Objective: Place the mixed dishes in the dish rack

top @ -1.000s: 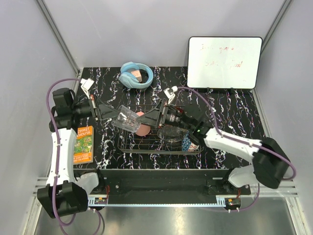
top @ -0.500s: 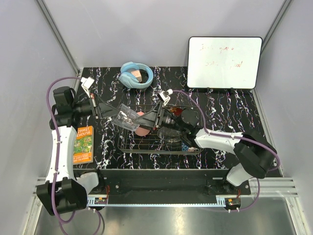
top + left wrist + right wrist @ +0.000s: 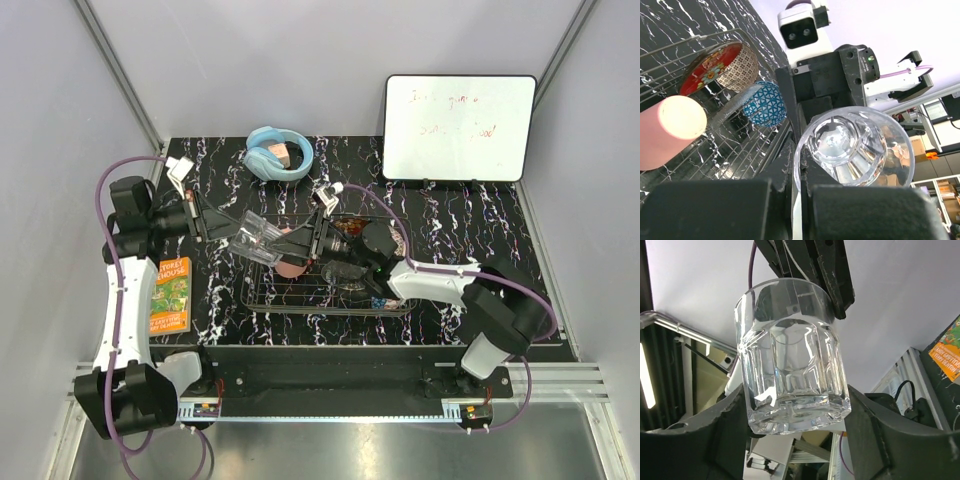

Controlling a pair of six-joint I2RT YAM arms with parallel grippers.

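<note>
The small clear glass tumbler (image 3: 255, 237) hangs tilted over the left part of the chrome wire dish rack (image 3: 320, 308). My left gripper (image 3: 238, 228) is shut on its rim, which shows pinched in the left wrist view (image 3: 800, 180). My right gripper (image 3: 795, 415) is closed on the tumbler's thick base (image 3: 795, 410). In the rack lie the salmon-pink cup (image 3: 670, 130), the beige patterned bowl (image 3: 742, 62) with a red floral inside, the blue patterned bowl (image 3: 765, 102) and the clear glass bowl (image 3: 350, 270).
Light blue headphones (image 3: 278, 153) lie behind the rack. A white whiteboard (image 3: 458, 128) stands at the back right. An orange book (image 3: 172, 294) lies at the left edge beside the left arm. The right arm stretches across the rack.
My right gripper has moved left across the rack and closed on the tumbler's base. My left gripper has held the tumbler nearly still.
</note>
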